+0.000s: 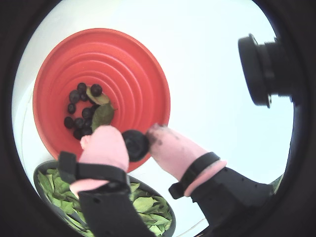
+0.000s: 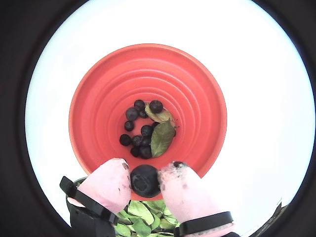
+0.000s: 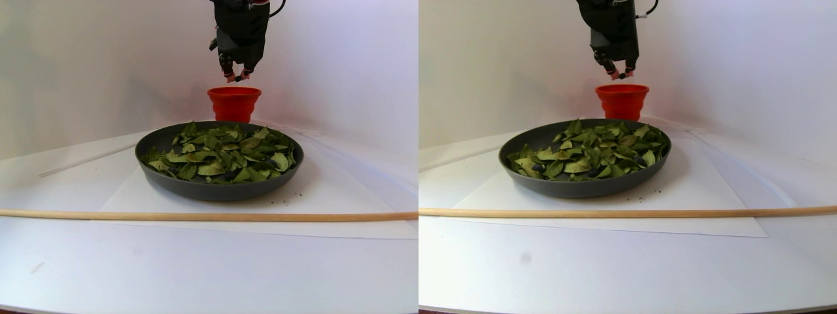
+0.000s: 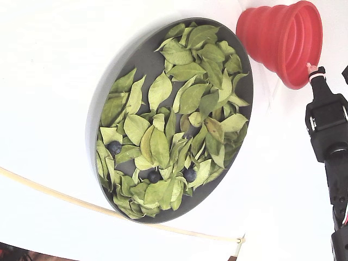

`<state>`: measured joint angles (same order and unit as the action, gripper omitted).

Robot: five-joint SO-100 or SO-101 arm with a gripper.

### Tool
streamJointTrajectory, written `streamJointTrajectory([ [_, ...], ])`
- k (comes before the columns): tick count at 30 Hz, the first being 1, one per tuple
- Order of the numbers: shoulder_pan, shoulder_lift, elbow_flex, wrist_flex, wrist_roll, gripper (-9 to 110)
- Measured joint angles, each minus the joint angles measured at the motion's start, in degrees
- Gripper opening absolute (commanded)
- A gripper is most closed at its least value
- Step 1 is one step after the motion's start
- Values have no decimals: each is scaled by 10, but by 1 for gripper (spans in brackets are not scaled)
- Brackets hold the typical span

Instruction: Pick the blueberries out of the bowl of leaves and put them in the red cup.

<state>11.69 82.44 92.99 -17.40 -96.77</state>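
One blueberry is pinched in the pincer right over the red cup's near rim, bowl just beside, open counter all around.

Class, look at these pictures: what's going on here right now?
The pincer holds one blueberry between its pink fingertips, above the near rim of the red cup. About ten blueberries and two leaves already lie in the cup. A few more berries remain among the leaves in the bowl.
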Motion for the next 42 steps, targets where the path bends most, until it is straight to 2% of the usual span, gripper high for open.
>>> streamJointTrajectory([
  [5, 2, -17, -18, 0, 0, 11],
  [11, 4, -20, -24, 0, 11, 22],
  [24, 5, -19, -21, 0, 11, 20],
  [42, 4, 82, 80, 48, 19, 19],
])
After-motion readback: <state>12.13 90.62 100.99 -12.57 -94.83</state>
